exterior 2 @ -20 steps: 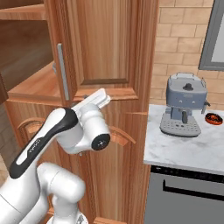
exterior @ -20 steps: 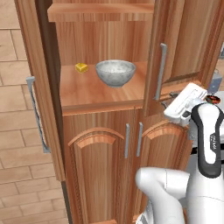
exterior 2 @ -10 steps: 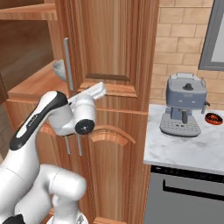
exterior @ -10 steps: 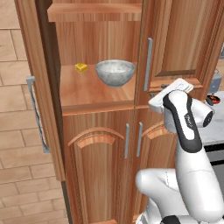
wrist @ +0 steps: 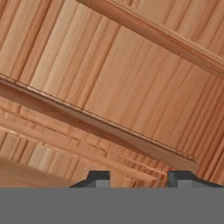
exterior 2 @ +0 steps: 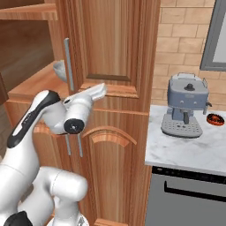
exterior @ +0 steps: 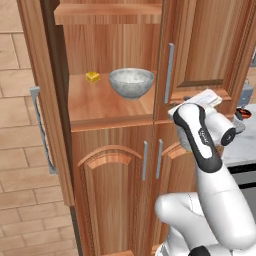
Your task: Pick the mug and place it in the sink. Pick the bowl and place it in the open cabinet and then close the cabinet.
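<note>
Behind right cabinet door (exterior 2: 110, 48): bowl (exterior 2: 59, 70) half hidden; pincer (wrist: 139, 178) tips apart, empty.

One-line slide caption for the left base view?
Bowl on cabinet shelf; gripper against the right door, left door open.

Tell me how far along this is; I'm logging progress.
Already there: the bowl sits on the cabinet shelf beside a small yellow thing. In hand: the gripper presses the right door, jaws holding nothing. Left: the left door stands wide open. The mug and sink are out of sight.
</note>
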